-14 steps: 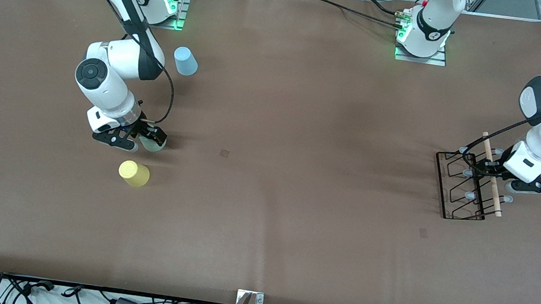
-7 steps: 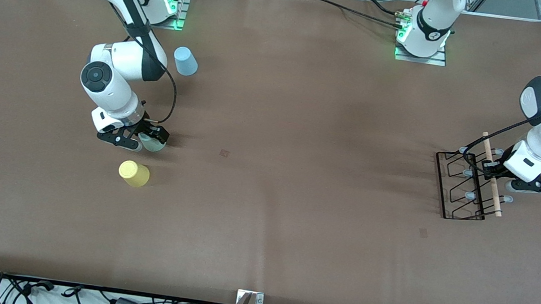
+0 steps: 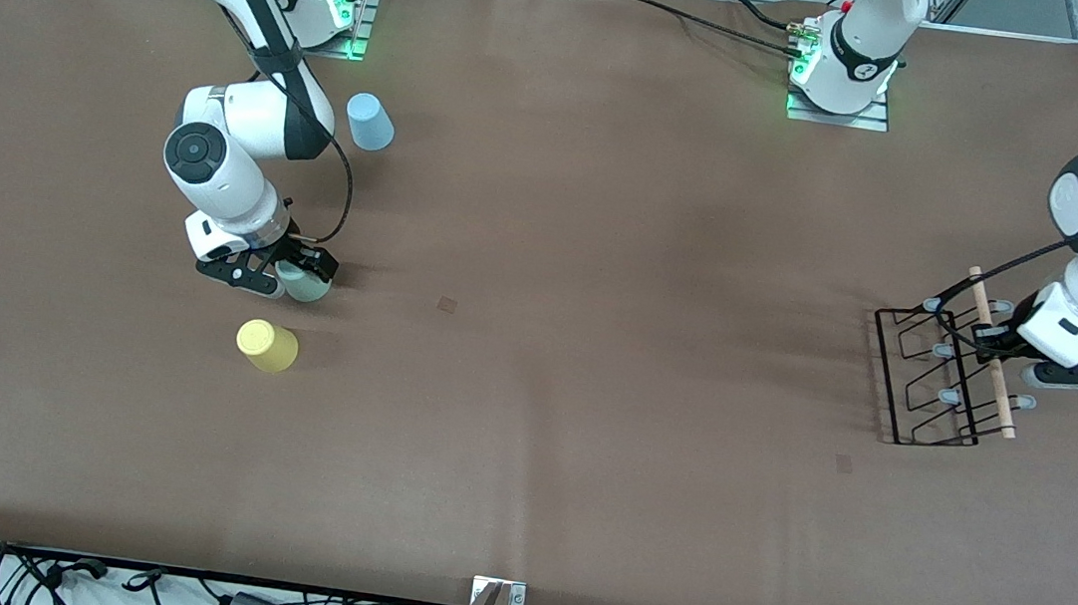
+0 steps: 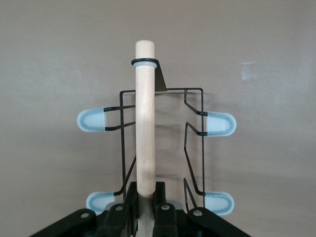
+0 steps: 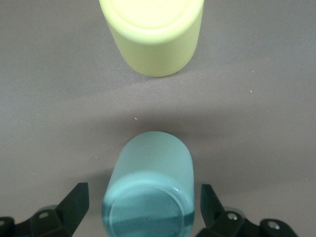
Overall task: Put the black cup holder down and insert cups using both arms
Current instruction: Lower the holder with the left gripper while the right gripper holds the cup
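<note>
The black cup holder (image 3: 927, 378) is at the left arm's end of the table. My left gripper (image 3: 995, 346) is shut on its wooden rod handle (image 4: 144, 123), fingers (image 4: 162, 197) pressed to both sides, with grey-tipped pegs (image 4: 220, 123) sticking out beside it. At the right arm's end, my right gripper (image 3: 286, 276) is open, low at the table, around the pale grey-green cup (image 5: 150, 182), with a gap on each side. The yellow cup (image 3: 266, 346) sits nearer the front camera than it, and the light blue cup (image 3: 370, 121) stands farther off, near the right arm's base.
Two small tape marks (image 3: 447, 304) (image 3: 844, 463) lie on the brown table cover. Cables and power strips run along the table's near edge around a metal bracket (image 3: 496, 594). The arm bases (image 3: 840, 84) stand along the farthest edge.
My left gripper has shut on the wooden rod, and the holder has shifted slightly toward the left arm's end. My right gripper has edged closer around the grey-green cup.
</note>
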{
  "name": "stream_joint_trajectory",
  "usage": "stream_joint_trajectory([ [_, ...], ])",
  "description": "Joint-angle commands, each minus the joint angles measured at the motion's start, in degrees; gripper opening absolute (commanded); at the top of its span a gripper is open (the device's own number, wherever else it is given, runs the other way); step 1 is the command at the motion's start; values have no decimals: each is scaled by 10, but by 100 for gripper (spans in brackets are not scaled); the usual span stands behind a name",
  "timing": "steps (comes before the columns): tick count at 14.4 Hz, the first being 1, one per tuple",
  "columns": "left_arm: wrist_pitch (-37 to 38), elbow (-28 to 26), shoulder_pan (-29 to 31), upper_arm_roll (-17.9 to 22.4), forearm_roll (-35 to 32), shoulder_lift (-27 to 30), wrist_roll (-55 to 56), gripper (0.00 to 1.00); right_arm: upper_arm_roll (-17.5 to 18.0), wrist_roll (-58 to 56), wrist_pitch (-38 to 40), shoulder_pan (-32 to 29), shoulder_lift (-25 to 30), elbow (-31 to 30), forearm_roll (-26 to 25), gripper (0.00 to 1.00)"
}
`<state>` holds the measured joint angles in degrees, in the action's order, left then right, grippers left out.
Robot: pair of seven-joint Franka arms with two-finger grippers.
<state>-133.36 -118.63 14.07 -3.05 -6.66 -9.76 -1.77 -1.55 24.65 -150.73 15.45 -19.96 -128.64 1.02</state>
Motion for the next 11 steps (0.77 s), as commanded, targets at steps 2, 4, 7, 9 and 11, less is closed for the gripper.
stream_joint_trajectory([
  [2, 122, 100, -11, -21, -13, 6, -9, 1, -2, 10, -6, 7, 9, -13, 1, 85],
  [4, 128, 117, -13, -57, -12, 6, -1, 1, -2, 10, -5, 7, 9, -13, 1, 65],
  [7, 157, 118, -14, -126, -9, 6, 10, 1, -2, 10, -4, 6, 10, -13, 1, 29],
  [9, 166, 118, -16, -177, -8, 3, 39, 1, -2, 9, 6, 6, 12, -10, 1, 18],
  [11, 166, 119, -16, -242, -6, -13, 46, 1, -3, 7, 7, 6, 13, -10, 1, 17],
])
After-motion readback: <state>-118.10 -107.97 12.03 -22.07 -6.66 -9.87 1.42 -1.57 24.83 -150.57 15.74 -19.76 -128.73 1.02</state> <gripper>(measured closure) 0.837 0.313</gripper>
